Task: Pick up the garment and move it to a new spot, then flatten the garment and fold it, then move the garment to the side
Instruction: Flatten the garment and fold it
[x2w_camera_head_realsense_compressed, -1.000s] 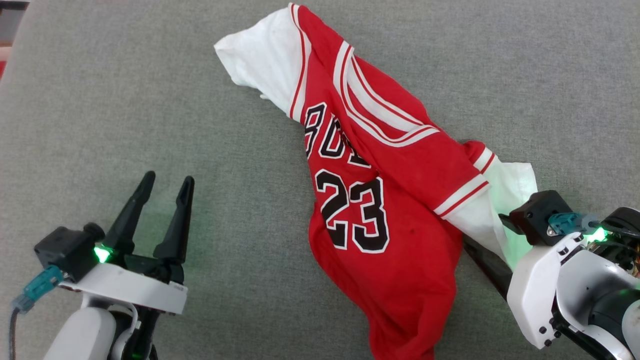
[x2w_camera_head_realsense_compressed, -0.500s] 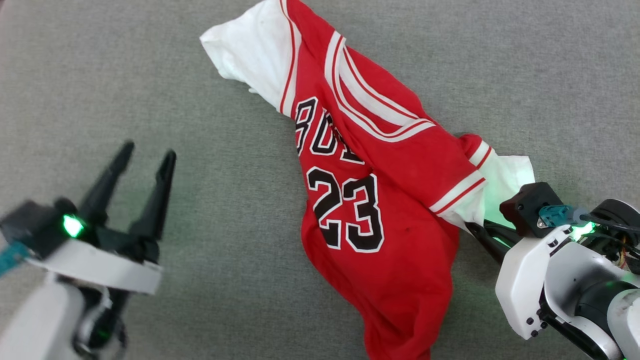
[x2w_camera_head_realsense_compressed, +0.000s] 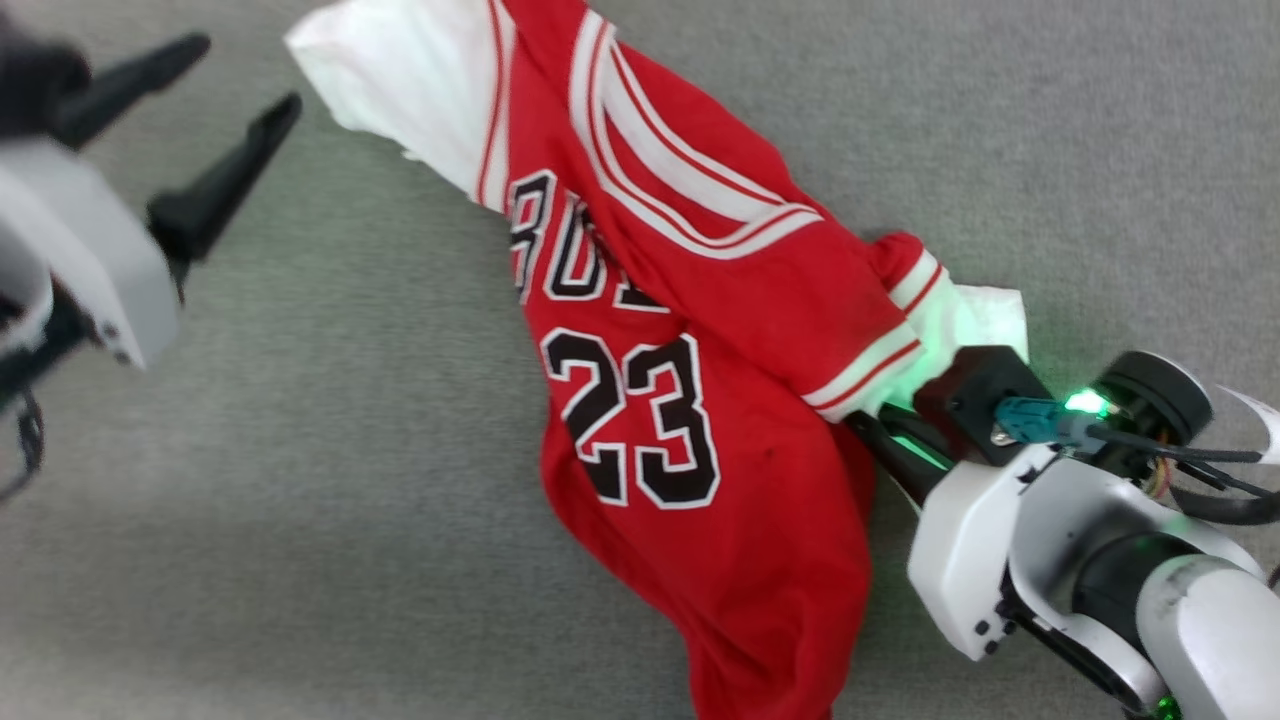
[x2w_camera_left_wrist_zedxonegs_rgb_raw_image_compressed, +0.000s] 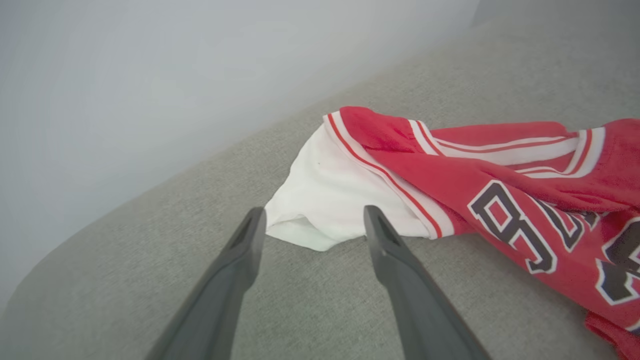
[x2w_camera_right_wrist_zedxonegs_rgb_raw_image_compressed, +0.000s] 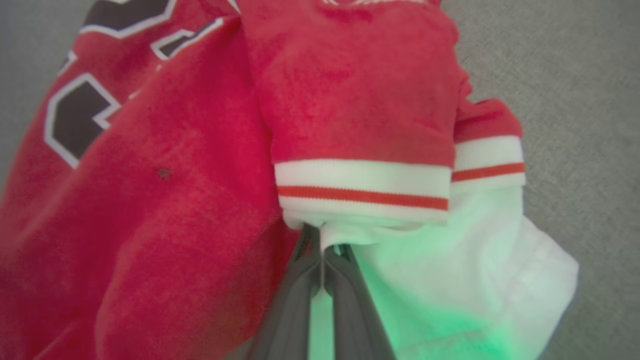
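- Garment (x2w_camera_head_realsense_compressed: 700, 400), a red jersey with white sleeves and black 23, lies crumpled on grey fabric surface (x2w_camera_head_realsense_compressed: 300, 520), from 11 to 5 o'clock.
- Right gripper (x2w_camera_right_wrist_zedxonegs_rgb_raw_image_compressed: 322, 239) at 4 o'clock, clamped on its white sleeve.
- Left gripper (x2w_camera_head_realsense_compressed: 250, 70) at 10 o'clock, fingers spread, empty.

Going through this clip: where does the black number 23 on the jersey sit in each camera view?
Head view: the number 23 sits mid-frame, on the chest of the jersey.
Left wrist view: the number, cut off, at the lower right edge.
Right wrist view: the number, partly seen, at the upper left.
Shared landmark: the grey surface under the jersey.
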